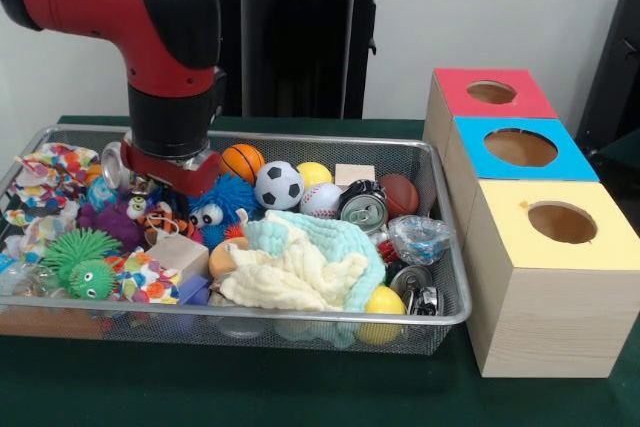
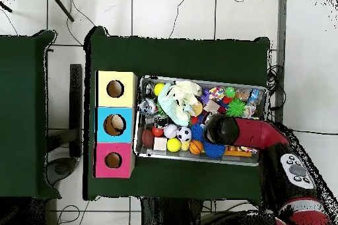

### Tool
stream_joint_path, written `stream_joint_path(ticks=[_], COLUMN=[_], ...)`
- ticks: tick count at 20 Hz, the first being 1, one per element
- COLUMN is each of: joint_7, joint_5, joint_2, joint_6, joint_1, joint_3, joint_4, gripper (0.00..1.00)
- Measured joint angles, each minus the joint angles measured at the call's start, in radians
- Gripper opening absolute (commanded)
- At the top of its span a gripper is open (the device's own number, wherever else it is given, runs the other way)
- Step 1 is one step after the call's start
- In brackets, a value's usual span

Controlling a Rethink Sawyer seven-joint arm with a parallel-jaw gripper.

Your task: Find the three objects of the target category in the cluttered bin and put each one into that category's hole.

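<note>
Target category not stated; balls judged likeliest.
Ball cluster at bin's (image 1: pixel 440 247) far wall: basketball (image 1: pixel 242 162), soccer ball (image 1: pixel 279 185), baseball (image 1: pixel 321 200), yellow ball (image 1: pixel 313 173).
Round, so no long axis, no heading.
Basketball nearest, just beside end effector (image 1: pixel 168 169), on boxes' side.
End effector lowered among soft toys; fingers hidden, state cannot be told.
Three holed boxes (image 1: pixel 520 147) beside bin on worktop (image 1: pixel 300 387).

A dark green cloth (image 1: pixel 300 397) covers the table. In the overhead view a second green-covered table (image 2: pixel 23 113) stands well apart beyond the first table's box-side edge, over pale floor tiles (image 2: pixel 171 11) crossed by what may be loose cables (image 2: pixel 63 8).
</note>
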Motion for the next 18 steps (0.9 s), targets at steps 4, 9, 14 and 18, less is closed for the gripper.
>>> stream_joint_path(ticks=[4, 9, 14, 18], joint_7=[0.000, 0.000, 0.000, 0.000], joint_5=[-0.007, -0.006, 0.001, 0.008], joint_2=[-0.005, -0.039, -0.128, -0.187], joint_6=[0.001, 0.002, 0.018, 0.019], joint_1=[-0.002, -0.018, -0.025, -0.025], joint_3=[0.007, 0.036, 0.074, 0.099], joint_4=[0.001, 0.009, 0.030, 0.031], gripper=[0.00, 0.00, 0.00, 0.00])
